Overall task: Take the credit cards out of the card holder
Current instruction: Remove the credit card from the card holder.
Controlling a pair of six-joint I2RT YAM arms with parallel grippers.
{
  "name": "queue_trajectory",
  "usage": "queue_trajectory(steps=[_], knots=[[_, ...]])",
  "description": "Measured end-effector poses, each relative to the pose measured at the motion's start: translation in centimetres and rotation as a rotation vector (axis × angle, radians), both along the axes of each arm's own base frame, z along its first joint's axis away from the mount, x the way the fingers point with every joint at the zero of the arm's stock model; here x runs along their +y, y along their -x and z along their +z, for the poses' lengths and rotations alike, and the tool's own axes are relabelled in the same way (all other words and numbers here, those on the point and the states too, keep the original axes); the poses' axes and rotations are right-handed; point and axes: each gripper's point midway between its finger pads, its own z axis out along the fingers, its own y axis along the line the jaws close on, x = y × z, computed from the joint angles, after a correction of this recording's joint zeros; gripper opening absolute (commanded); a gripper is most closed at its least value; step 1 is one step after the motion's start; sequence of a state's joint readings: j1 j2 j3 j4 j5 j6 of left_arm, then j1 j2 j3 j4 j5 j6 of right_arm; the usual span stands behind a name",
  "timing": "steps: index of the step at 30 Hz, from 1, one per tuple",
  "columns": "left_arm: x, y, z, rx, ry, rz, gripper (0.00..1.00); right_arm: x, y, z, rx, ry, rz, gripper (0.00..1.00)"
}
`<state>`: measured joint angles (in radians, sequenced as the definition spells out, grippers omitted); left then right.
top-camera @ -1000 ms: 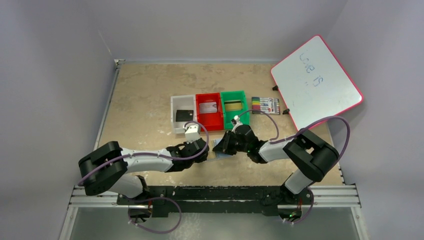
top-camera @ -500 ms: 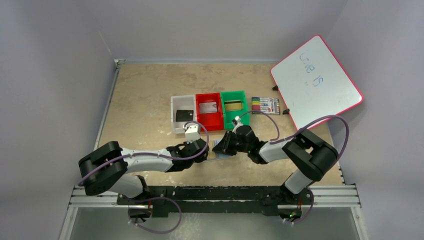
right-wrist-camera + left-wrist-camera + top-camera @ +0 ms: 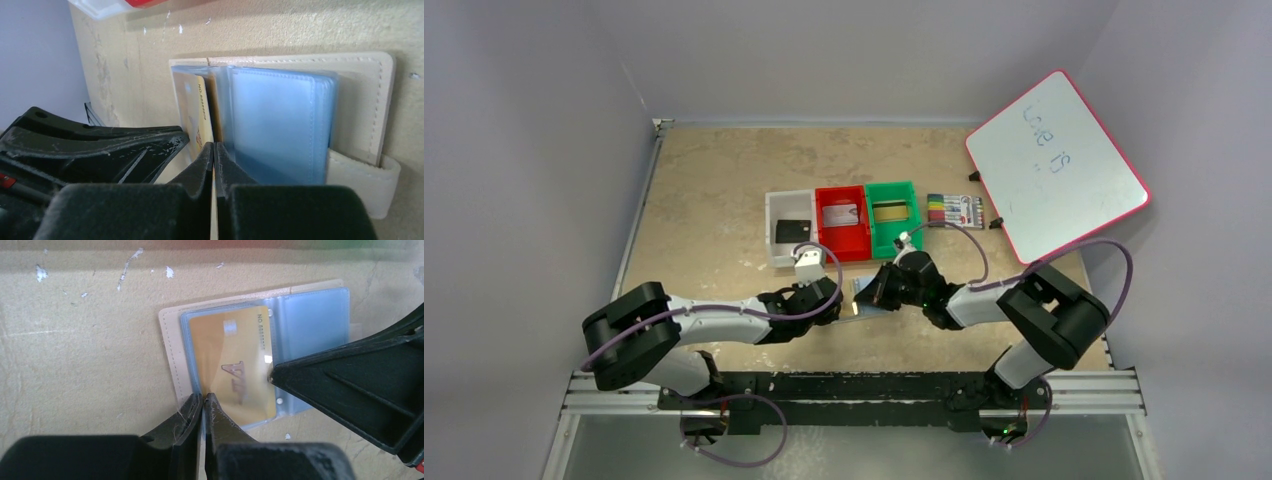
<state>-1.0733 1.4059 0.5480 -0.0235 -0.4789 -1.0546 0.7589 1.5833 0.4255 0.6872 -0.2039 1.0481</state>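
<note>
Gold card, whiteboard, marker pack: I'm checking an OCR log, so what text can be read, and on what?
"NO." followed by blurred digits: on the gold card in the card holder.
Large silvery letters on that card: illegible.
Handwriting on the whiteboard: too small to read.
Print on the marker pack: too small to read.

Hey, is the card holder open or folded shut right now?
Open: the card holder lies spread flat on the table, both blue pockets showing, with a gold card in one.

A tan table (image 3: 714,190) carries an open card holder (image 3: 861,298) near the front. A white bin (image 3: 770,230), red bin (image 3: 821,225) and green bin (image 3: 915,215) sit mid-table, with markers (image 3: 955,211) beside them.
</note>
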Motion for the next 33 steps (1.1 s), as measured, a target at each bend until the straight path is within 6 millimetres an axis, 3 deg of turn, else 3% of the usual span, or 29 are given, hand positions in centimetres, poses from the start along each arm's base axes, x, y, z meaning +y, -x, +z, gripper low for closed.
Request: queue_trajectory(steps=[11,15,21,33], knots=[[-0.5,-0.1,0.1,0.003,0.008,-0.006,0.00,-2.1,-0.5,0.6,-0.010,-0.004,-0.054,0.00],[-0.5,0.0,0.1,0.004,0.009,-0.007,0.00,-2.4,-0.1,0.2,-0.007,0.006,-0.041,0.12],[-0.5,0.0,0.1,0.005,0.009,-0.008,0.00,-1.7,0.3,0.1,-0.018,-0.005,0.022,0.21],[-0.5,0.0,0.1,0.005,0.008,-0.008,0.00,-0.5,0.3,-0.3,-0.024,-0.067,0.081,0.15]])
